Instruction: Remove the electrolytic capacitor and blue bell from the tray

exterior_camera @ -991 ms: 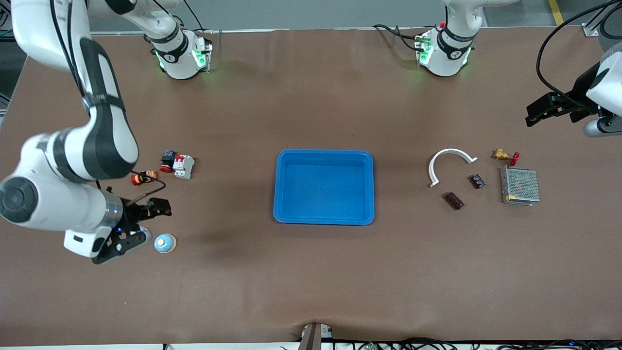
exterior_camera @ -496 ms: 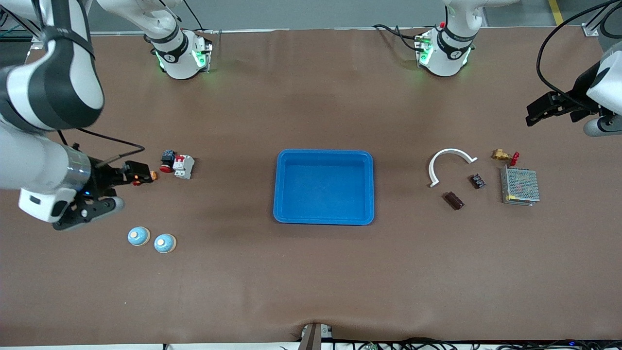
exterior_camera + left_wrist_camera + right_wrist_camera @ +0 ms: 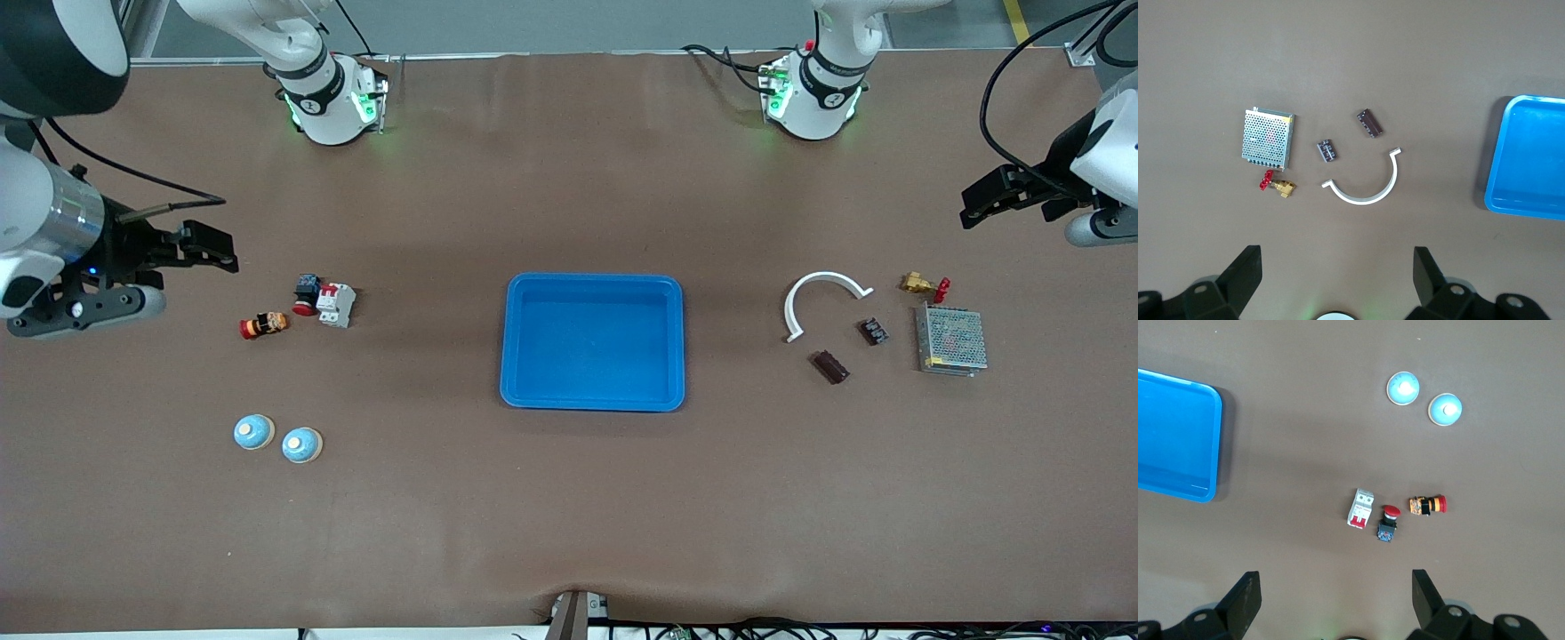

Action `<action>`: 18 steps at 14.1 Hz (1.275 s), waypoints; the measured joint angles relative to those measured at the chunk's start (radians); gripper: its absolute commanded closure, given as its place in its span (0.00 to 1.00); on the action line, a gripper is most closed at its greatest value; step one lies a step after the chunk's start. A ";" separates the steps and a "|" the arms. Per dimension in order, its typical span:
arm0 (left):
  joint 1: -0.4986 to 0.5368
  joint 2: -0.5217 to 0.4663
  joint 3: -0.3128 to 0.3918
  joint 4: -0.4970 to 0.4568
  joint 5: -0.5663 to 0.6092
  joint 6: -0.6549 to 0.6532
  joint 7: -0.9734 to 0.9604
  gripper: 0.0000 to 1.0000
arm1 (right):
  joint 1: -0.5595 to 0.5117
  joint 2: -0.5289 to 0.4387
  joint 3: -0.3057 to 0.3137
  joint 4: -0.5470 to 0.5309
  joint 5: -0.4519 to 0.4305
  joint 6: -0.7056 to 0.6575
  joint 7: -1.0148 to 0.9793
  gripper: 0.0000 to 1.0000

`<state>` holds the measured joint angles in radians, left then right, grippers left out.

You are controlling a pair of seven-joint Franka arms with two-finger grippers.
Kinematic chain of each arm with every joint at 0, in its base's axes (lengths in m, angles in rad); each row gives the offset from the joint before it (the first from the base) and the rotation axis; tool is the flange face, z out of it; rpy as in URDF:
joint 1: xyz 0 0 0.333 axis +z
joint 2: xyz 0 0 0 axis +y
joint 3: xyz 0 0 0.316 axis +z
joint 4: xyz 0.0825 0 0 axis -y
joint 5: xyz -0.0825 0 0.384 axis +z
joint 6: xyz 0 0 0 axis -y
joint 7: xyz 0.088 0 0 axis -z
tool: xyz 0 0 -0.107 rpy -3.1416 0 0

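Tray [image 3: 593, 342]: blue plastic, raised rim, mid-table; nothing lies in it.

Blue bells, two [image 3: 254, 432] [image 3: 302, 445]: side by side on the table toward the right arm's end, nearer the front camera than the tray, well apart from it. Likely light, hard and smooth-domed, so apt to slip; best pinched low across the dome's sides.

Capacitors, two dark cylinders [image 3: 830, 366] [image 3: 874, 332]: on the table toward the left arm's end, beside a white curved piece [image 3: 822, 293]. Probably light, rigid, prone to rolling; grip across the barrel, sparing any leads.

Right gripper [image 3: 191, 253]: open, empty, in the air over the table above the red-capped parts [image 3: 316, 298].

Left gripper [image 3: 996, 200]: open, empty, waiting over the table edge above a mesh box [image 3: 951, 340].

Judgement: task appears complete.
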<state>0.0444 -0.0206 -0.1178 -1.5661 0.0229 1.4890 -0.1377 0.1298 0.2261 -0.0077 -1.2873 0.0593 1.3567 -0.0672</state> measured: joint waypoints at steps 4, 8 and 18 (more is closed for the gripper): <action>0.000 0.000 -0.001 0.000 0.000 -0.001 0.000 0.00 | -0.030 -0.106 -0.005 -0.110 -0.006 0.004 0.004 0.00; 0.000 -0.001 -0.002 0.005 0.000 -0.001 0.000 0.00 | -0.101 -0.209 -0.009 -0.206 -0.006 0.016 0.004 0.00; -0.001 -0.002 -0.005 0.025 -0.002 -0.018 0.000 0.00 | -0.201 -0.361 -0.012 -0.398 -0.007 0.103 0.002 0.00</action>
<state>0.0436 -0.0224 -0.1230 -1.5411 0.0208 1.4712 -0.1373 -0.0711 -0.1350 -0.0202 -1.6855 0.0525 1.4596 -0.0651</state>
